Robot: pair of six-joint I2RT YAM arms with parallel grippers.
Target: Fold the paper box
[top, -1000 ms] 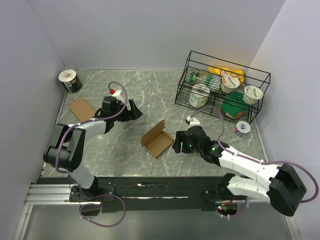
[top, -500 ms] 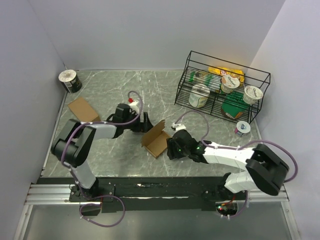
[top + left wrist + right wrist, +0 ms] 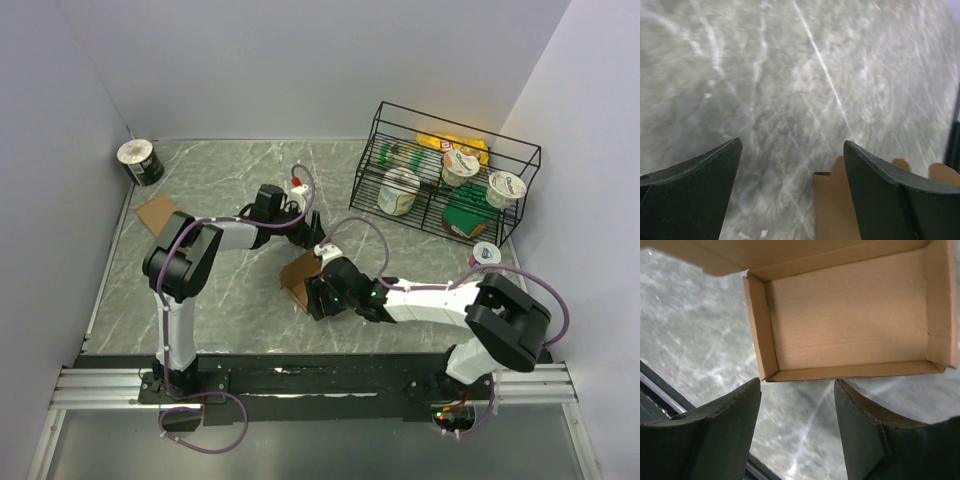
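Shallow plain brown cardboard box sits mid-table on the grey marble top, side walls up and lid flap open. The black wire rack of yoghurt cups is off to the right, and a flat brown card piece lies far left. My left gripper is stretched low over the box's far side. The right gripper is just beside its near wall. Both jaws are spread apart, holding nothing.

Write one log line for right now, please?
left jaws: open, empty | right jaws: open, empty | paper box: tray formed, lid open
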